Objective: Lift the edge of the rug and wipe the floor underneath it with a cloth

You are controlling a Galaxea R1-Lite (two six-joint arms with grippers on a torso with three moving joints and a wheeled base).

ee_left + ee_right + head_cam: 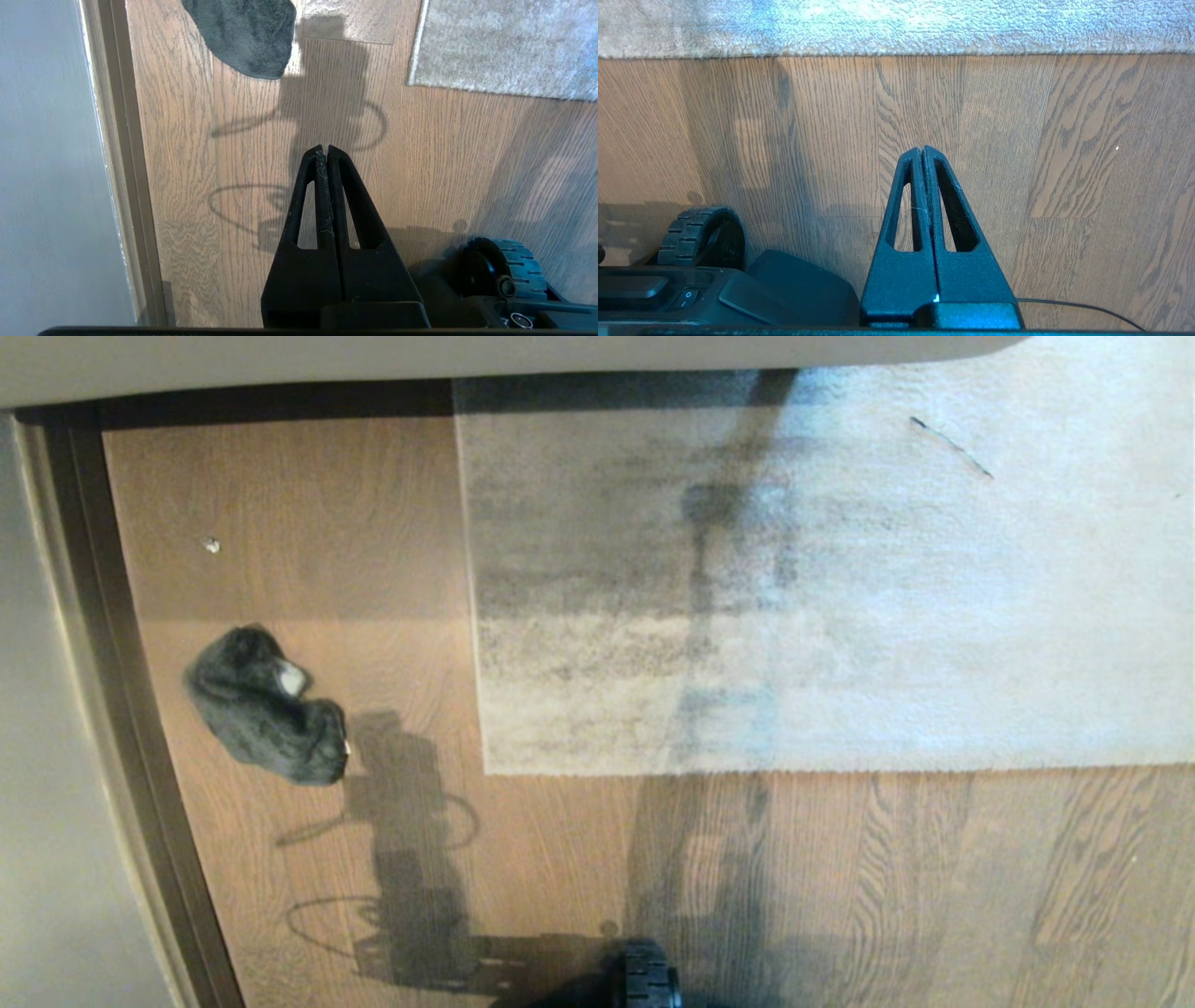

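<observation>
I see a dark grey fluffy cloth [266, 709] on light brown wood-grain floor [887, 887], beside the rug [840, 597]: grey-beige with darker mottled streaks. Both grippers look black.

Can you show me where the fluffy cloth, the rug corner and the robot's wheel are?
cloth [266, 709], head view, middle of its dark pile.
rug corner [495, 761], head view, near-left corner.
wheel [703, 235], right wrist view, ribbed tread.

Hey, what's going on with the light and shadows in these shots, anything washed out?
Head view: hard light throws the robot's shadow across the floor beside the cloth, and the rug washes out bluish-white toward the right. Left wrist view: the left gripper, fingers shut, hangs over its own arm-and-cable shadow. Right wrist view: the rug's border glares pale blue; the right gripper is sharp.
</observation>
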